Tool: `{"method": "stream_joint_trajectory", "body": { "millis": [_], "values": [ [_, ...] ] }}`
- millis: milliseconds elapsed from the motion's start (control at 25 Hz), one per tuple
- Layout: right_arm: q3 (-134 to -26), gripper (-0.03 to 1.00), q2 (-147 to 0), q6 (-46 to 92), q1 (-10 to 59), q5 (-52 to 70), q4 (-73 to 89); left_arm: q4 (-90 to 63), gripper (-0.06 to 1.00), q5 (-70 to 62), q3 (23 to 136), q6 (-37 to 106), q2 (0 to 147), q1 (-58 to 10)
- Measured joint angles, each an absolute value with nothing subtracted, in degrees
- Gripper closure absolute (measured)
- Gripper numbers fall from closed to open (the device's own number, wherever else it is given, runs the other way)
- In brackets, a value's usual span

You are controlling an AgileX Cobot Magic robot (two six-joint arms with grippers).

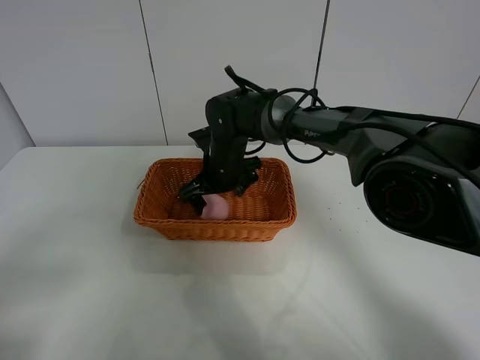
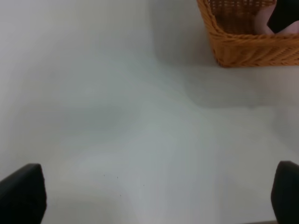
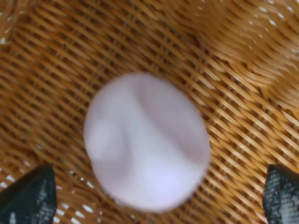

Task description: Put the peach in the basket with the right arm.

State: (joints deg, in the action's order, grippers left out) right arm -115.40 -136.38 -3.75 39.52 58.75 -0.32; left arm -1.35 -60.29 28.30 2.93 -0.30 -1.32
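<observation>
The pale-pink peach (image 1: 216, 208) lies inside the orange-brown wicker basket (image 1: 217, 226) near its front wall. In the right wrist view the peach (image 3: 147, 140) rests on the woven floor (image 3: 233, 46), slightly blurred. My right gripper (image 1: 217, 191) reaches down into the basket just above the peach. That gripper (image 3: 154, 196) is open, its dark fingertips (image 3: 28, 196) standing far apart on either side of the fruit without touching it. My left gripper (image 2: 154, 193) is open over bare table, well short of the basket (image 2: 252, 49), where a bit of the peach (image 2: 264, 23) shows.
The black right arm (image 1: 337, 127) with loose cables stretches from the right across the white table (image 1: 90, 285) to the basket. A white panelled wall stands behind. The left arm does not show in the exterior high view.
</observation>
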Motion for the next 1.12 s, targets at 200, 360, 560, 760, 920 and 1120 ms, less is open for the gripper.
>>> {"method": "stream_joint_trajectory", "body": {
  "millis": [200, 360, 560, 760, 920, 1120],
  "values": [
    [-125.54, 0.27, -135.64, -3.75, 39.52, 67.46, -0.78, -1.35, -0.04, -60.29, 28.30, 2.93, -0.30, -1.32],
    [-134.13, 0.27, -134.36, -4.93, 38.83, 69.08, -1.48, -1.35, -0.04, -60.29, 28.30, 2.93, -0.30, -1.32],
    [-135.83, 0.27, -133.18, -5.76, 36.00, 69.43, -2.11, -1.35, -0.04, -60.29, 28.30, 2.93, -0.30, -1.32],
    [-135.83, 0.27, -133.24, -5.24, 31.62, 69.60, -2.21, -1.35, -0.04, -60.29, 28.30, 2.93, -0.30, -1.32],
    [-135.83, 0.27, -133.24, -4.16, 25.27, 69.60, -2.21, -1.35, -0.04, -60.29, 28.30, 2.93, -0.30, -1.32],
    [-135.83, 0.27, -133.24, -3.96, 14.69, 69.60, -2.70, -1.35, -0.04, -60.29, 28.30, 2.93, -0.30, -1.32]
  ]
}}
